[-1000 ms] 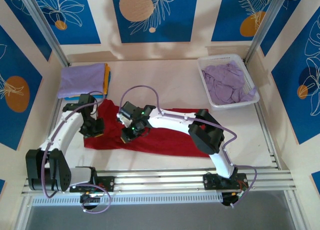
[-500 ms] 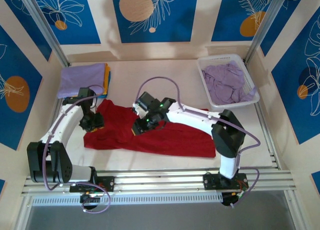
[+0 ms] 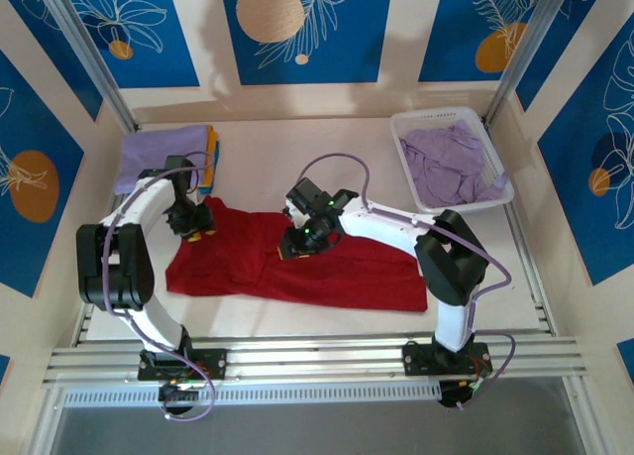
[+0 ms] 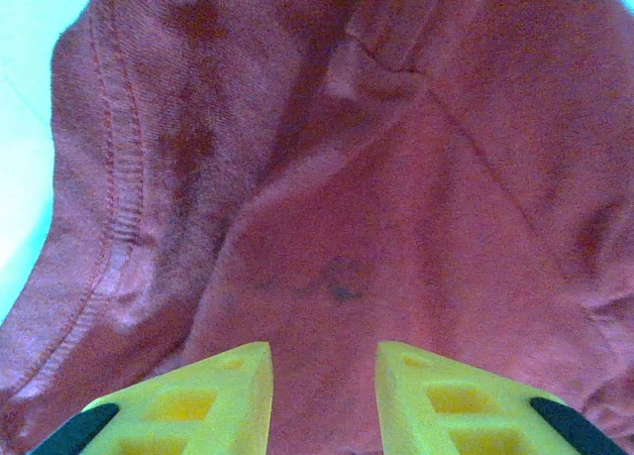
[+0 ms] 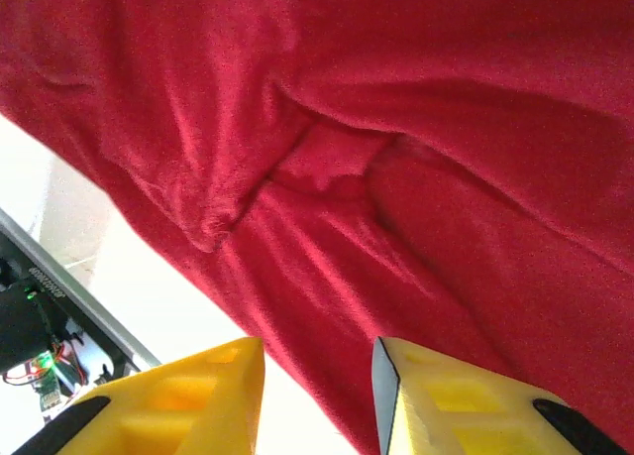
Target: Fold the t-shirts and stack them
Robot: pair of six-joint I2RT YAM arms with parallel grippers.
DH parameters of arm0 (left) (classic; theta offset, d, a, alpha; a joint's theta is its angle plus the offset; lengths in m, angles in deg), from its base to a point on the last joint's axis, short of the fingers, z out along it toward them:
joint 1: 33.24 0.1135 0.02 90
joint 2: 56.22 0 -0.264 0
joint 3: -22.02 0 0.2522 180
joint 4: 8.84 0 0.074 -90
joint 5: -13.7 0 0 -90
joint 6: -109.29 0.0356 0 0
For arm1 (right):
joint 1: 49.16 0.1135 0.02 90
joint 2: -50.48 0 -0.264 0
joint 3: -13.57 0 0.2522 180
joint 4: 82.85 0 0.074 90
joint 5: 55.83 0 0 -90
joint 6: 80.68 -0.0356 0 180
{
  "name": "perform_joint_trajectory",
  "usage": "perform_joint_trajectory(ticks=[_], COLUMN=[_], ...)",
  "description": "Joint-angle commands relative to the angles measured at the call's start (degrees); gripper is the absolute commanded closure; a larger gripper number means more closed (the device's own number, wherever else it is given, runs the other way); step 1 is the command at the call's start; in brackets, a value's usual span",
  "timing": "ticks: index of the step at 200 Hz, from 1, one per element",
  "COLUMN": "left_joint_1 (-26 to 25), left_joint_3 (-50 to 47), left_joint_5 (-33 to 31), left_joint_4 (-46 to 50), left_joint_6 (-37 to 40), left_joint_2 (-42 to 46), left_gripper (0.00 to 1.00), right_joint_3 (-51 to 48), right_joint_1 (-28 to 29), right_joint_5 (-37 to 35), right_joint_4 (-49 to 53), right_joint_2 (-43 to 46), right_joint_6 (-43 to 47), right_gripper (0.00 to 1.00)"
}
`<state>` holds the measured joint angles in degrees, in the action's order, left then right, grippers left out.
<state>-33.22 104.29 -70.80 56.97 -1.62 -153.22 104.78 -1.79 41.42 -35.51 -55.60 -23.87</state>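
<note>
Dark red t-shirt (image 3: 327, 272) spread mid-table, creased. Left gripper (image 3: 194, 228) over its 10 o'clock corner, right gripper (image 3: 297, 245) over its middle; both jaws parted, gripping nothing. Folded stack (image 3: 163, 156) at table's 10 o'clock. Risk: pinch catches bunched layers at creases, so fold goes crooked.

Pale, matt surface (image 3: 317, 158), walled at the sides and back; bears a dark red t-shirt (image 3: 297, 272) spread wide and rumpled across the middle; beyond the dark red t-shirt's far left corner, near it, carries a folded stack (image 3: 158, 158), lavender on top, orange-yellow and blue edges showing along its right side; beyond the dark red t-shirt's far right end, apart from it, holds a white lattice basket (image 3: 436, 113) heaped with crumpled lavender cloth (image 3: 451, 163).
</note>
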Motion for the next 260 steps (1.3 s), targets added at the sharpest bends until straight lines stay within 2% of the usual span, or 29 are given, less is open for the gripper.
perform_joint_trajectory(ticks=[1, 46, 92, 137, 154, 166, 185, 220, 260], left_joint_1=[0.7, 1.4, 1.4, 1.4, 1.4, 1.4, 1.5, 1.8, 2.5], left_joint_3=[-1.0, -7.2, -10.1, -12.7, -13.1, -13.1, -11.6, -11.0, -15.6], left_joint_5=[-2.8, -3.1, -5.8, -7.4, -6.6, -5.8, -6.4, -7.2, -3.7], left_joint_4=[0.5, -2.3, -0.3, 2.2, 2.1, 1.7, 3.4, 5.9, 2.8], left_joint_6=[1.0, -0.9, -1.6, -0.8, -0.9, -1.3, -1.3, -0.1, -0.4], left_joint_2=[-1.6, -2.1, 0.8, 4.6, 6.5, 8.2, 9.7, 8.5, 7.4], left_gripper=[0.65, 0.65, 0.66, 0.84, 0.85, 0.83, 0.71, 0.67, 0.67], right_joint_3=[-1.2, -3.3, -4.2, -4.1, -4.0, -4.0, -4.6, -6.0, -6.7], right_joint_1=[-1.4, -6.1, -12.9, -18.6, -19.6, -19.8, -19.8, -19.8, -20.1], right_joint_5=[1.9, 1.5, 1.4, 1.7, 2.5, 2.8, 3.3, 4.2, 4.1], right_joint_4=[-0.3, -0.2, 0.4, 0.7, 0.6, 0.7, 0.5, -0.3, -1.0], right_joint_2=[-0.6, 0.9, 1.1, -0.2, -0.8, -0.9, -0.4, 0.8, 1.7], right_joint_6=[-1.2, -0.2, 2.1, 4.7, 5.3, 5.5, 5.3, 4.5, 4.6], right_gripper=[0.64, 0.64, 0.65, 0.66, 0.66, 0.66, 0.66, 0.66, 0.66])
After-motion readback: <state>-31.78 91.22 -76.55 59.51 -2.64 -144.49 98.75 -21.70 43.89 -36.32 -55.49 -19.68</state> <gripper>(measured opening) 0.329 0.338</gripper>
